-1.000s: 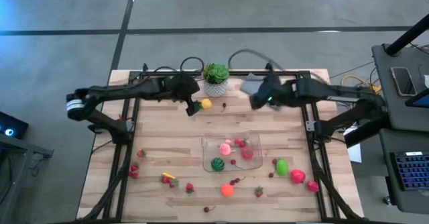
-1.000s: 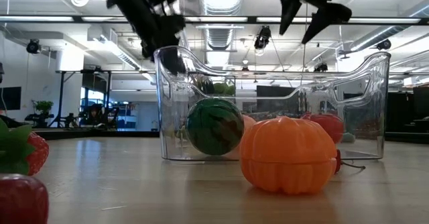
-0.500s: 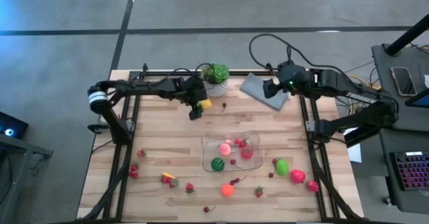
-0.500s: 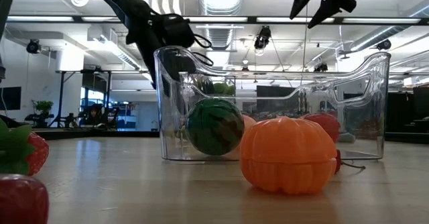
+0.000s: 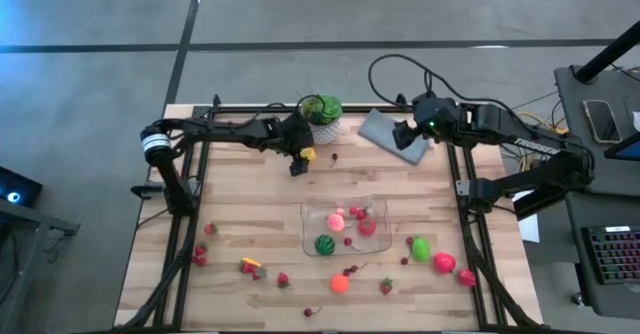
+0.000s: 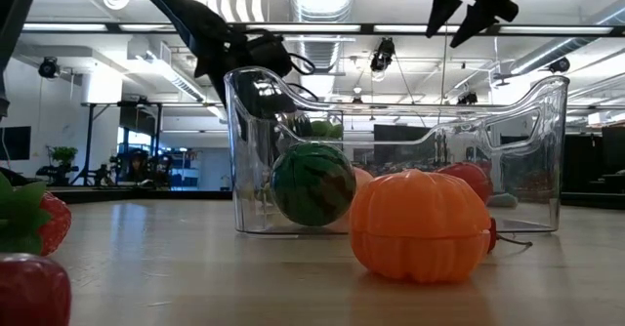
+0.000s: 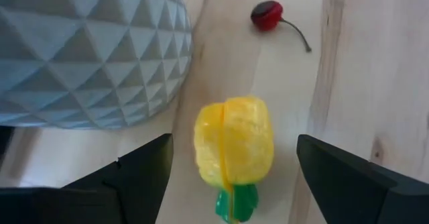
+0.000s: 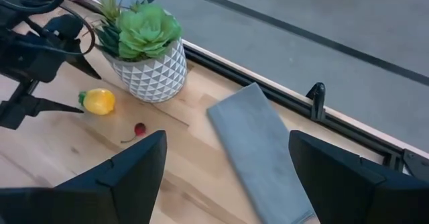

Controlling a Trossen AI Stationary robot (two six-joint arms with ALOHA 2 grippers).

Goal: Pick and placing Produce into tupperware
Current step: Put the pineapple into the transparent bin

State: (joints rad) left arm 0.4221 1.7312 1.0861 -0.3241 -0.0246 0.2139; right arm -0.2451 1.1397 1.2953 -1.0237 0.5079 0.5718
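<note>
Left gripper [image 5: 299, 163]: upper middle of the high view, just below the potted plant [image 5: 322, 117]. Fingers stand wide, one on each side of the yellow pepper [image 7: 233, 147]; in the left wrist view there is a gap between pepper and each finger, so nothing is held.
Yellow pepper: lies on the desk [image 5: 240, 214] beside the white faceted pot, green stem end toward the wrist camera. A single cherry [image 7: 267, 15] lies beyond it, apart.
Right gripper [image 5: 402, 134]: upper right of the high view, above the folded grey cloth [image 5: 392, 136]. Fingers wide apart in the right wrist view, nothing between them.
Tupperware [image 5: 346, 225]: centre of the high view, slightly lower right of the left gripper, well apart from both grippers. Clear walls; in the low view it stands mid-frame.
Contents of tupperware: striped green melon [image 5: 324, 244] in its lower left corner, a pink fruit [image 5: 337, 221], a red fruit [image 5: 368, 228] and small red pieces.
Produce outside: orange pumpkin [image 6: 420, 225] in front of the tupperware in the low view; green fruit [image 5: 420, 248] and red fruits at lower right of the high view; strawberries at lower left [image 5: 200, 255].
Desk: light wood planks, dark frame rails along left and right edges.
</note>
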